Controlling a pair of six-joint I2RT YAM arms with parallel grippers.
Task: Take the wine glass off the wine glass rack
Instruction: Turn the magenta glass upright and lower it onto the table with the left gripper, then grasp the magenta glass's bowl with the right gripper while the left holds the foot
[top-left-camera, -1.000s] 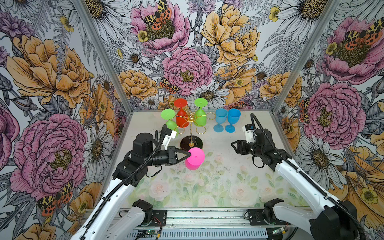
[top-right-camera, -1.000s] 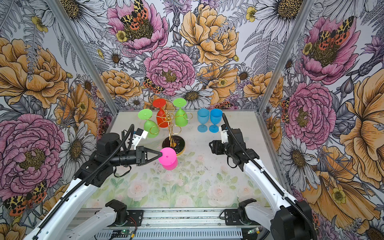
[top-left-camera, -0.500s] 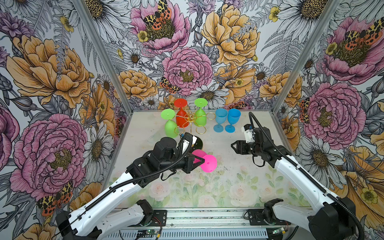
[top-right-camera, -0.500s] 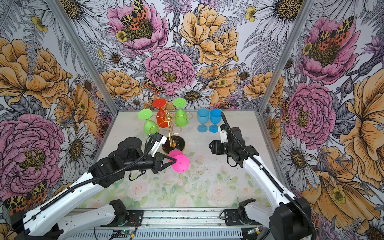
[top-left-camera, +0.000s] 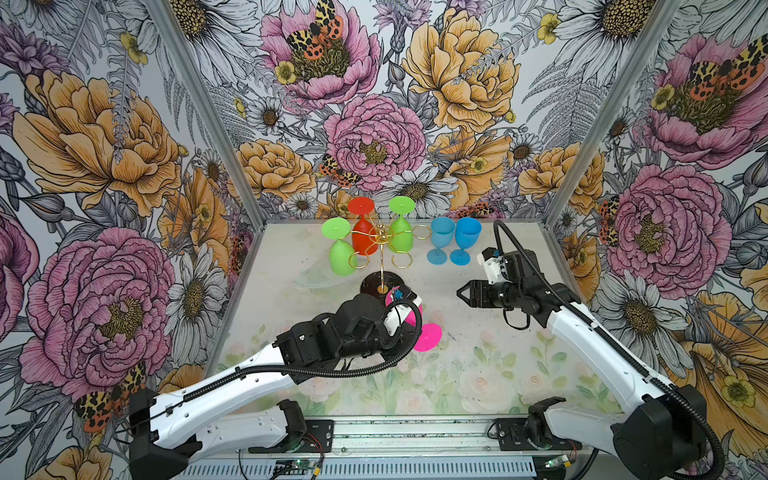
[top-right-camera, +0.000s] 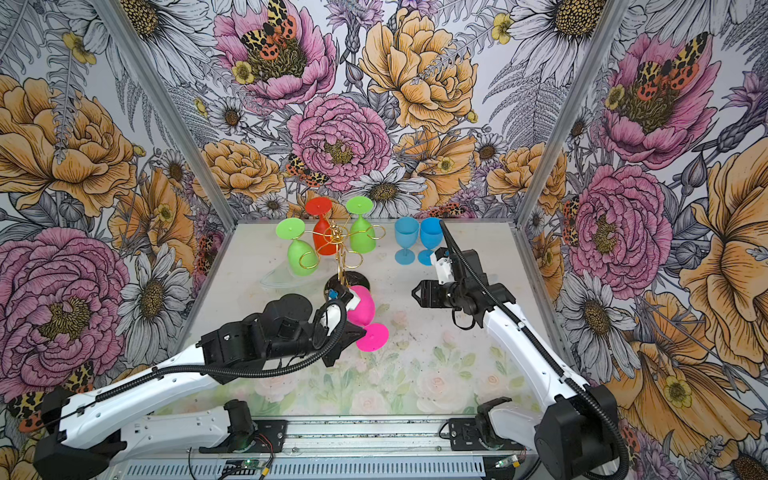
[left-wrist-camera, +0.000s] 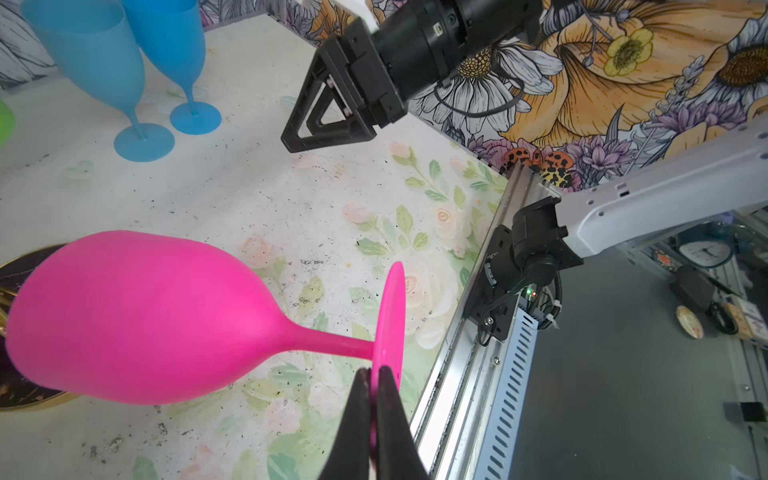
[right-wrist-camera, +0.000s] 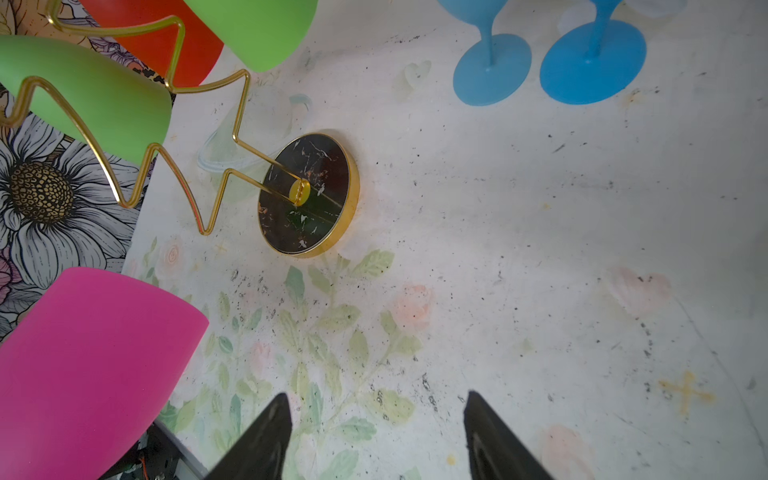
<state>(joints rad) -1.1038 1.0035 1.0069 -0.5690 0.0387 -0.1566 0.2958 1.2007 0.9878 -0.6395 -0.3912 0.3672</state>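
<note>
Left end effector (left-wrist-camera: 374, 376) clamped on the foot of the pink wine glass (left-wrist-camera: 137, 316). Over the table (top-left-camera: 478, 365), I have swung it in the last second from in front of the wine glass rack (top-left-camera: 374, 284) to front-right of its base. The glass, held sideways, hangs clear of every loop; I judge only the set-down remains. Right end effector (right-wrist-camera: 374, 399): jaws apart, empty.

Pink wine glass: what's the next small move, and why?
Probably turn the pink wine glass upright and set it down on the table in front of the rack: the glass is off the wine glass rack, sideways, pinched only by its foot in the left gripper.
</note>
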